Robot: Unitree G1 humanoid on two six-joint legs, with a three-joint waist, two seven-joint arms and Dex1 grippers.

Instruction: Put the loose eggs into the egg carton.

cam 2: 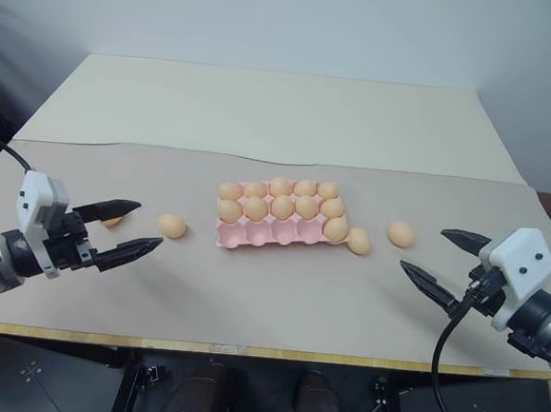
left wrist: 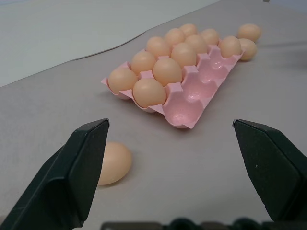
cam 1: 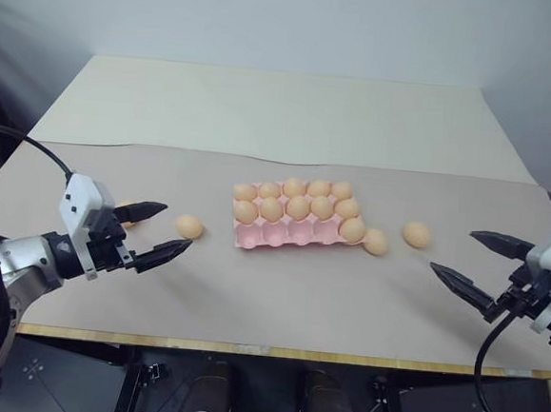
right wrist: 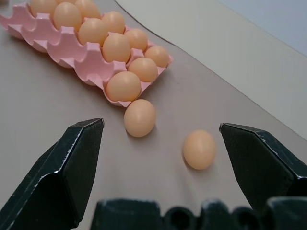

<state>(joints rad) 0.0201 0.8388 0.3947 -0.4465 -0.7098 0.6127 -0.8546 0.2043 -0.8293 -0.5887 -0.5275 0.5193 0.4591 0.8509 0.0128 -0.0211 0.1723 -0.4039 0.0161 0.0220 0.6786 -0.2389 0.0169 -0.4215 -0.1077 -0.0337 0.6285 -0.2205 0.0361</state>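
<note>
From the head views, the pink egg carton (cam 1: 288, 228) sits mid-table, back rows full, with loose eggs (cam 1: 189, 226) on either side. The left gripper (cam 1: 166, 229) and right gripper (cam 1: 466, 259) both hover spread wide, holding nothing. Left wrist view: one egg lies by a finger (left wrist: 79, 172). Right wrist view: two eggs lie beside the carton's end.
</note>
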